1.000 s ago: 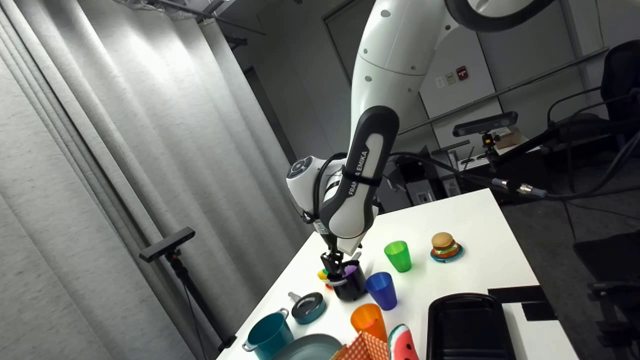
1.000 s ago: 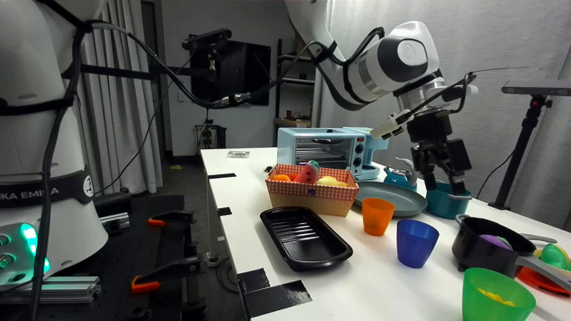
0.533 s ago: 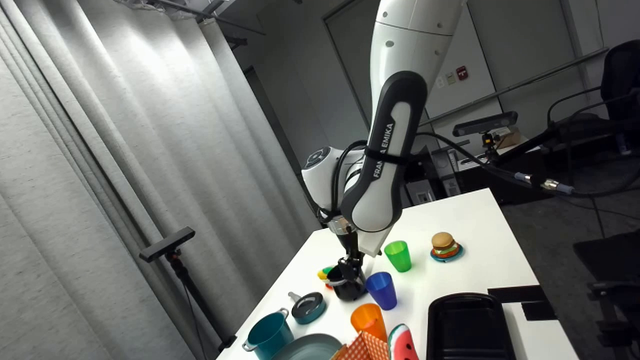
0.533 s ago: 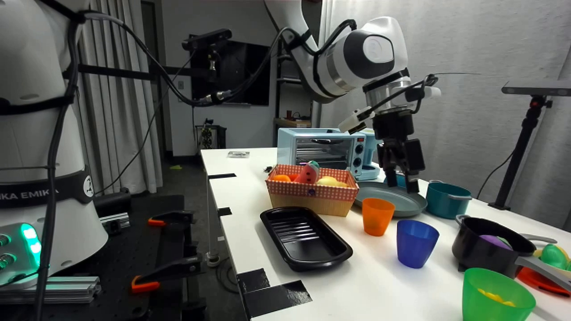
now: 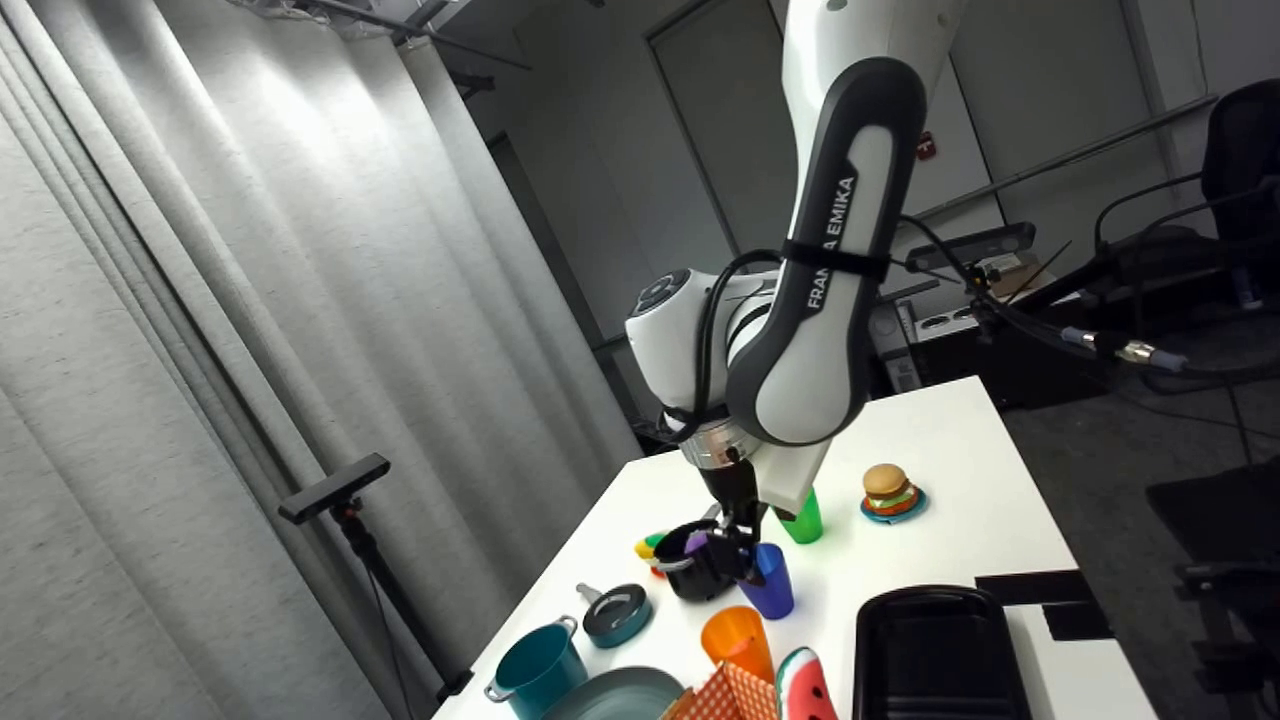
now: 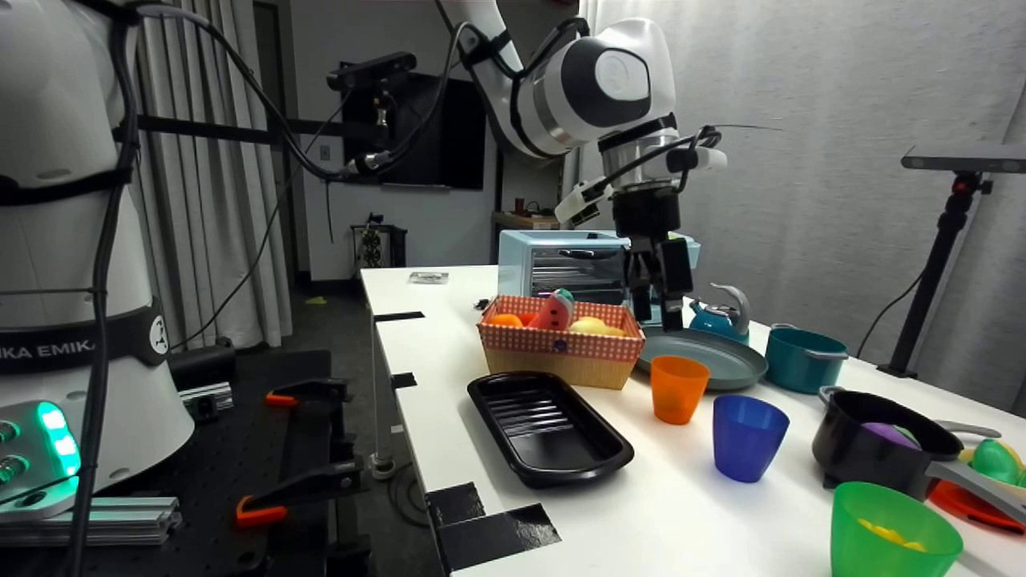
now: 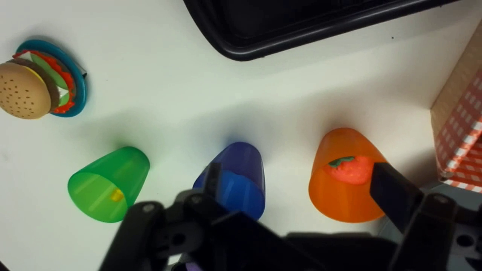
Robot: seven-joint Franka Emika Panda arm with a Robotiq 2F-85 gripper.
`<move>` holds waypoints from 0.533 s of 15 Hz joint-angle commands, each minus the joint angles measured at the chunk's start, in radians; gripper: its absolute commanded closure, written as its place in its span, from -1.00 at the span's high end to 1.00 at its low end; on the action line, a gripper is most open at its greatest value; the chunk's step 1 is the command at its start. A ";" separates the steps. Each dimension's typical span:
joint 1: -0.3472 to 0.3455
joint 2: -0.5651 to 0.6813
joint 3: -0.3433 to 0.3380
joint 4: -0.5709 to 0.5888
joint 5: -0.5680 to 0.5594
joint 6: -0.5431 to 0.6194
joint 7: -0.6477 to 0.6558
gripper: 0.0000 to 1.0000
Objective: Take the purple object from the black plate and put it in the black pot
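Observation:
The purple object [image 5: 697, 541] lies inside the black pot [image 5: 683, 581]. In an exterior view its purple top [image 6: 890, 434] shows below the rim of the pot [image 6: 862, 458]. In the wrist view only a sliver of the purple object [image 7: 194, 267] shows at the bottom edge. The black plate, a rectangular ridged tray [image 6: 553, 461], is bare; its corner [image 7: 244, 51] shows in the wrist view. My gripper [image 6: 657, 319] is open and empty, above the table and away from the pot. In the wrist view its fingers [image 7: 297, 188] stand wide apart over the blue and orange cups.
A blue cup [image 6: 749, 441], an orange cup [image 6: 677, 393] holding a strawberry and a green cup [image 6: 890, 529] stand near the pot. A checked basket [image 6: 561, 353], a grey-green plate [image 6: 713, 365], a teal pot [image 6: 801, 365] and a toy burger [image 5: 888, 490] are also on the table.
My open gripper has moved away from the black pot, toward the basket side in an exterior view. The purple object has stayed in the pot.

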 commanded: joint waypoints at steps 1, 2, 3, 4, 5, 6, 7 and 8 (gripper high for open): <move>-0.027 -0.087 0.023 -0.082 -0.045 0.019 0.008 1.00; -0.032 -0.098 0.028 -0.093 -0.050 0.020 0.005 1.00; -0.037 -0.107 0.031 -0.103 -0.055 0.022 0.003 1.00; -0.044 -0.114 0.041 -0.106 -0.037 0.003 0.006 1.00; -0.049 -0.121 0.043 -0.117 -0.045 0.009 0.006 1.00; -0.054 -0.127 0.048 -0.125 -0.046 0.012 0.001 1.00; -0.058 -0.131 0.051 -0.131 -0.047 0.014 -0.001 1.00; -0.064 -0.132 0.055 -0.134 -0.046 0.017 -0.005 1.00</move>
